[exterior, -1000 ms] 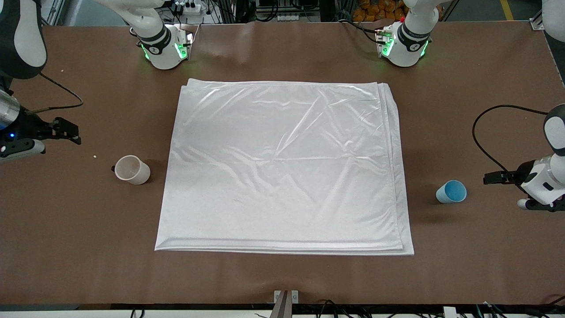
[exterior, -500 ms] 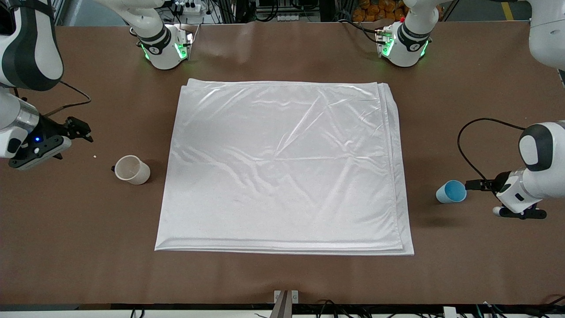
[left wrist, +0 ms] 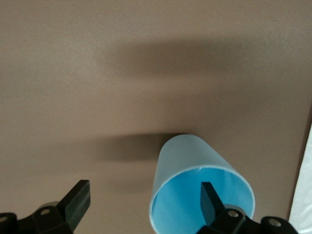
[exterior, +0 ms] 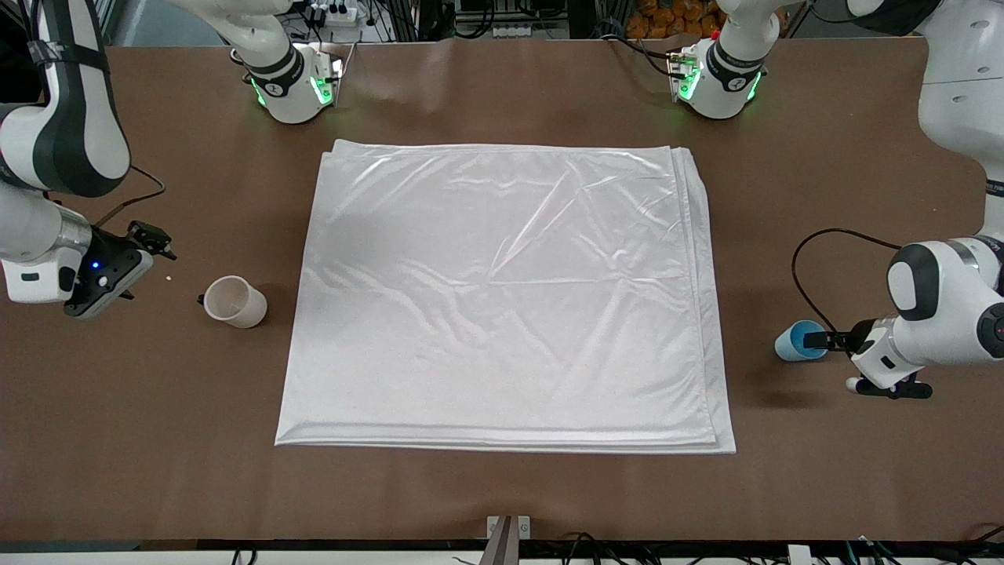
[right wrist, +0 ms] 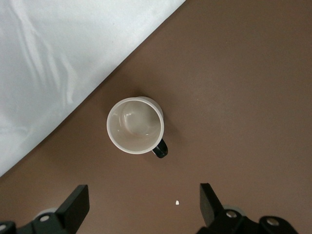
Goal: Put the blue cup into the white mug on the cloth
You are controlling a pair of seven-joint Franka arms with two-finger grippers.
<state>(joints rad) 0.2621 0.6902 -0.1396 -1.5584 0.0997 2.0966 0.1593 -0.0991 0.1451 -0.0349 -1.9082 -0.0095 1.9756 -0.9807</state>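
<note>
The blue cup [exterior: 792, 343] stands upright on the brown table beside the cloth [exterior: 502, 298], at the left arm's end. My left gripper [exterior: 817, 341] is open at the cup's rim. In the left wrist view one finger [left wrist: 210, 200] is inside the cup [left wrist: 192, 163] and the other is outside it, so my left gripper [left wrist: 144, 204] straddles the wall. The white mug [exterior: 234, 301] stands upright off the cloth at the right arm's end. My right gripper [exterior: 153, 242] is open and empty, above the table beside the mug [right wrist: 135, 125].
The cloth's edge shows in the right wrist view [right wrist: 58, 58], close to the mug. A small white crumb [right wrist: 177, 202] lies on the table between the right gripper's fingers. The arm bases [exterior: 290, 86] stand at the table's edge farthest from the front camera.
The left gripper has moved in to the blue cup, and one finger is now in its mouth. The right gripper has moved closer to the white mug. The cup and mug have not moved.
</note>
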